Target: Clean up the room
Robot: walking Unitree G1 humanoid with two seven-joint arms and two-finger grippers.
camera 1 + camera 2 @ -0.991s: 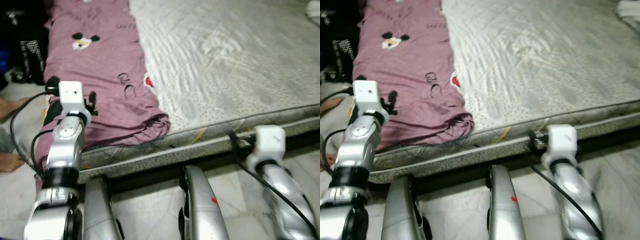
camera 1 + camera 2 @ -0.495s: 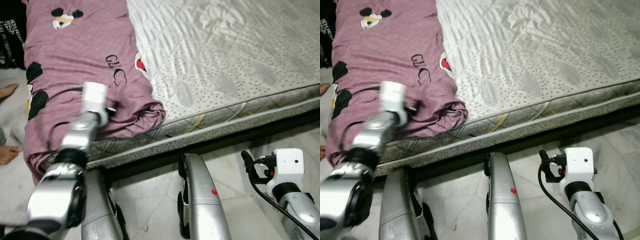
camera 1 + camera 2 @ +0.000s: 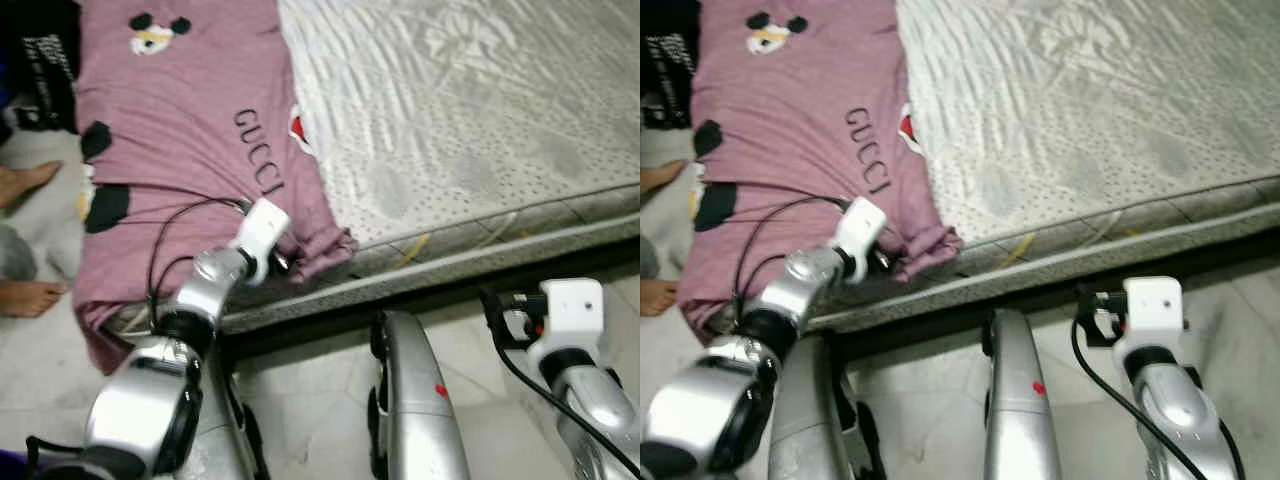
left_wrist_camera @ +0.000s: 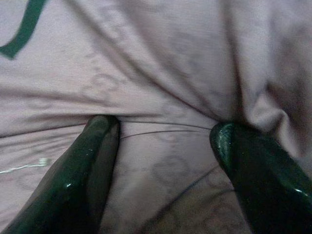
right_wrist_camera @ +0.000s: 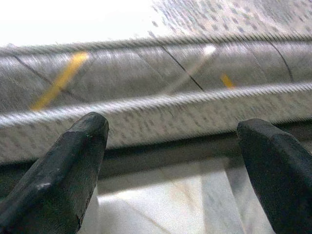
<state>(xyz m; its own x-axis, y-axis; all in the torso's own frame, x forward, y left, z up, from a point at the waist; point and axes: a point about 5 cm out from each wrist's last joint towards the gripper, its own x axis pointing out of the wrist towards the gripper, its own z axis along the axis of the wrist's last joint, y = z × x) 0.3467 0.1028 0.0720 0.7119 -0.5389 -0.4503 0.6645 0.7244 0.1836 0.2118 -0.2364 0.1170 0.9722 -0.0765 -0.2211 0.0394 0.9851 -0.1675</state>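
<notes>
A mauve cloth [image 3: 180, 110] printed with cartoon mice and "GUCCI" lies over the left part of a grey quilted mattress [image 3: 480, 110]. Its front corner [image 3: 325, 245] is bunched at the mattress edge. My left gripper [image 3: 285, 262] is at that bunched corner. In the left wrist view it [image 4: 163, 131] is open, both black fingers [image 4: 92, 161] pressing into the cloth with a fold between them. My right gripper [image 3: 497, 300] hangs low in front of the mattress side [image 5: 146, 112], open and holding nothing.
A person's bare feet [image 3: 30, 180] stand on the floor left of the mattress. A black bag [image 3: 45, 60] sits at the far left. Pale marble floor [image 3: 320, 370] runs along the mattress front, where my silver legs [image 3: 410, 400] stand.
My left gripper has swung from the cloth's left edge rightward to its bunched front corner. The right gripper has dropped back from the mattress edge. The camera has shifted.
</notes>
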